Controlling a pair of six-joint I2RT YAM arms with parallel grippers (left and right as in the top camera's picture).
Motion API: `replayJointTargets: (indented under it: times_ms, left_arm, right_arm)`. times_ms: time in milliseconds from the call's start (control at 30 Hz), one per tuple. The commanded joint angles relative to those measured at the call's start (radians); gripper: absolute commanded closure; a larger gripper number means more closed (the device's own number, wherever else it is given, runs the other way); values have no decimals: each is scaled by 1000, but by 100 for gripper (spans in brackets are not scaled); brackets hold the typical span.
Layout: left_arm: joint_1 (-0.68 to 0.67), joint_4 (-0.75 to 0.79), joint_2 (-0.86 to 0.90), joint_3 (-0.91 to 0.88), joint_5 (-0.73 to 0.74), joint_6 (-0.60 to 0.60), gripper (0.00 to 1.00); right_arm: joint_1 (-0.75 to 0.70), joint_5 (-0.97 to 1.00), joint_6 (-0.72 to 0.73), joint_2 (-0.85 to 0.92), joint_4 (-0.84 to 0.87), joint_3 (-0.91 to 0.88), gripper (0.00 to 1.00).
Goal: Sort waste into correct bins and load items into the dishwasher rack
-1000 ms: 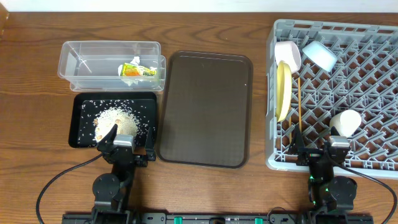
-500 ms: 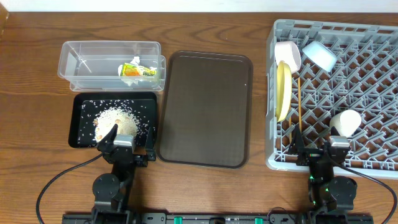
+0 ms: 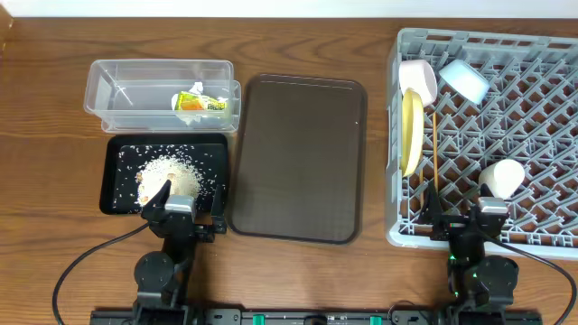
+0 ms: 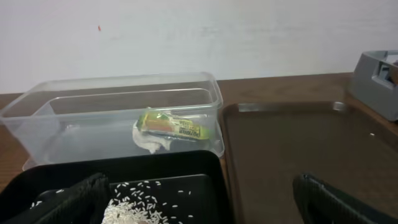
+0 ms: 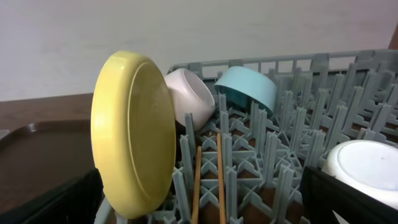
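Overhead view: the sorting looks finished, in my judgement; the brown serving tray [image 3: 298, 158] in the middle of the desk [image 3: 45, 226] carries nothing.
Snack wrapper [image 3: 200, 103]: lies at the right end of the clear container [image 3: 135, 86], so dry packaging is kept apart from the food.
Rice scraps [image 3: 170, 171]: heaped and scattered in the black tray [image 3: 122, 200], just in front of the container; its low wall keeps the grains off the desk.
Yellow plate [image 3: 411, 131]: stands on edge along the left side of the dishwasher rack [image 3: 533, 108], held upright between pegs, probably to drain and to save room.
White bowl [image 3: 418, 78]: tipped against pegs at the rack's far-left corner, touching the plate's far edge.
Light blue bowl [image 3: 463, 79]: just right of the white one, also tilted rather than sitting flat.
Chopsticks [image 3: 434, 153]: side by side in a channel between peg rows, beside the plate; lying lengthwise should keep them from slipping through.
Small white cup [image 3: 502, 176]: towards the rack's near side, right of the chopsticks; it seems to lie on its side, though the view is too poor to be sure.
Left claw [image 3: 185, 206]: wide and empty, raised over the black tray's near edge.
Right claw [image 3: 479, 217]: wide and empty, at the rack's near-left edge, facing the plate.
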Motion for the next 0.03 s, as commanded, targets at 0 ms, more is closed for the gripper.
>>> replayJointTargets:
  times_ms: [0]
  left_arm:
    - [8,-42,-7,-10,36,-11,4]
  right_arm:
    - [11,-7,-10,-6,-4,-2,1]
